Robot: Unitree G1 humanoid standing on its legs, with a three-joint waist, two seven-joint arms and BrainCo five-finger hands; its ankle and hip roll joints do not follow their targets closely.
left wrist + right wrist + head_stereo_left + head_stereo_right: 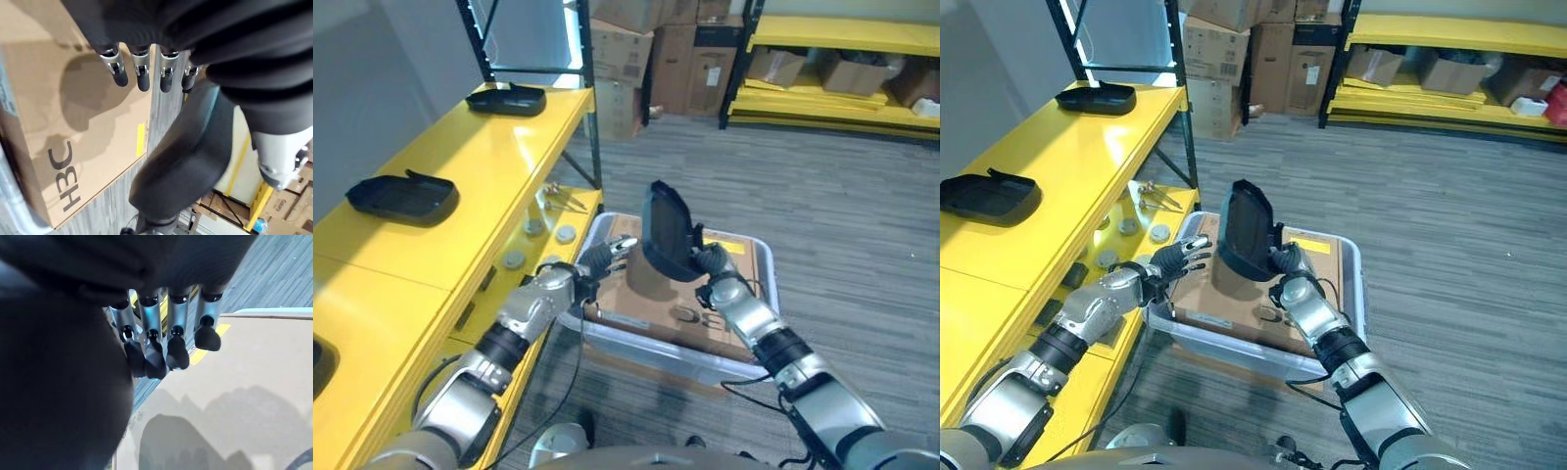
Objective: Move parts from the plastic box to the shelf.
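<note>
– How many black parts can be seen, and where is the one being handled?

– 4 are counted. 1 black part (668, 231) is held upright above the cardboard sheet (651, 299) that lies in the clear plastic box (759, 257). It is gripped low down by the right hand (713, 266), whose fingers (155, 357) are curled against its dark body in the right wrist view. The other 3 parts (403, 197) (507, 98) are laid on the top of the yellow shelf (489, 147), well apart from each other, 1 nearer, 1 in the middle and 1 towards the far end.

– And the left hand?

– The left hand (597, 259) is seen just beside the held part, over the box's near left corner. Its fingers (142, 73) are held fairly straight and nothing is grasped by them; whether the part is touched cannot be told.

– What else is around?

– The box is set on the grey carpeted floor (822, 196) against the shelf. On the lower level of the shelf a few small round metal pieces (538, 233) are laid. Stacked cardboard cartons (656, 59) are seen at the back, and a 2nd yellow rack (832, 69) with more cartons is placed to the right of them.
</note>
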